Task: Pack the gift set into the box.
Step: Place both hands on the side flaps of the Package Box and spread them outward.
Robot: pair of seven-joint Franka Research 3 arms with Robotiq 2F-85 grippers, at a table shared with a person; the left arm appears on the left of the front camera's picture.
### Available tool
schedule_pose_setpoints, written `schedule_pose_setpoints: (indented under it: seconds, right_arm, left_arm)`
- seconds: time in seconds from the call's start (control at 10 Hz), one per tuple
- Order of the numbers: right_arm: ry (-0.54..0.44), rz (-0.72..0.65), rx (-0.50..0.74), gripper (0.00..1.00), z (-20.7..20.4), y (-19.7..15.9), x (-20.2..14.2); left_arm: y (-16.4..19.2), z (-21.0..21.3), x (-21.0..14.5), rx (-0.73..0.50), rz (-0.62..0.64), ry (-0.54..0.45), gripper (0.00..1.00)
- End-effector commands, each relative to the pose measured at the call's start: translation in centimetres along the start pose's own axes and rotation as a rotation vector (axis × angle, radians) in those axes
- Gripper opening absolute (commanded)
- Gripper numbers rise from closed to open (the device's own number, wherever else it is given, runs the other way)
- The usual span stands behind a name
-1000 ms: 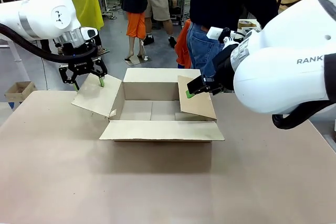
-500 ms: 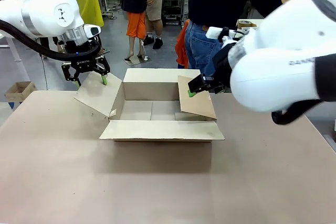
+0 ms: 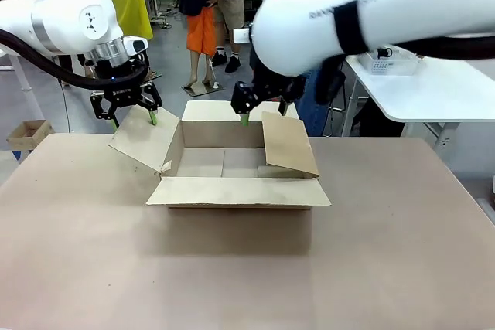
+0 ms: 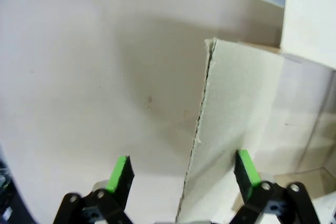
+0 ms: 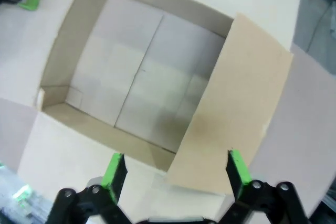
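The box [image 3: 236, 164] stood open on the bench [image 3: 387, 253], its inside bare, so packing looked unstarted. The left tool [image 3: 131, 116] was spread astride the box's left flap [image 3: 143, 141]. The right tool [image 3: 263, 107] hung spread above the right flap [image 3: 290, 144].

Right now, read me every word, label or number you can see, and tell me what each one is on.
No text here can be read with confidence.
right arm: dark lettering on the white shell, too blurred to read.
left gripper: a small pale mark on its black body, too small to read.
box: no print on the faces in view.
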State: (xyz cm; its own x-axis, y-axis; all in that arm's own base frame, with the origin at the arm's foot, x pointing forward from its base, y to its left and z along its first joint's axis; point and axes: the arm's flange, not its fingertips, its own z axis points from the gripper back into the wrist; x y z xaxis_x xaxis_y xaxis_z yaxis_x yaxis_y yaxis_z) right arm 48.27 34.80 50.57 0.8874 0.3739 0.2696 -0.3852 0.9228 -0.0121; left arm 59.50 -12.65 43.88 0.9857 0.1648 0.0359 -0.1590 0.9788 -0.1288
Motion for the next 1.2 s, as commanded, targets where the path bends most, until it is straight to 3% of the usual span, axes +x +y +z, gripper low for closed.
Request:
schedule_pose_setpoints:
  seconds: [0.0,0.1,0.3,0.4,0.7,0.8,0.9,1.1]
  right_arm:
    - [-0.02,0.004,0.005,1.0,0.2,0.0,-1.7]
    - [0.072,-0.027,-0.056,1.0,-0.1,-0.7,-2.7]
    - [0.175,-0.117,-0.224,1.0,-3.4,2.0,-0.7]
    - [0.204,-0.155,-0.227,1.0,-5.4,2.3,0.4]
    - [0.172,-0.324,-0.281,1.0,-10.4,1.9,1.5]
    - [0.165,-0.355,-0.361,1.0,-11.8,1.8,1.7]
    - [0.158,-0.352,-0.419,1.0,-12.8,1.7,1.7]
    - [0.145,-0.327,-0.418,1.0,-12.6,1.9,1.6]
  left_arm:
    - [0.1,0.2,-0.1,0.02,0.009,-0.01,1.0]
    - [0.1,0.2,-0.1,0.02,0.009,-0.01,1.0]
    - [0.1,0.2,-0.1,0.02,0.009,-0.01,1.0]
    - [0.1,0.2,-0.1,0.02,0.009,-0.01,1.0]
    - [0.1,0.2,-0.1,0.02,0.009,-0.01,1.0]
    - [0.1,0.2,-0.1,0.02,0.009,-0.01,1.0]
    - [0.1,0.2,-0.1,0.02,0.009,-0.01,1.0]
    - [0.1,0.2,-0.1,0.02,0.009,-0.01,1.0]
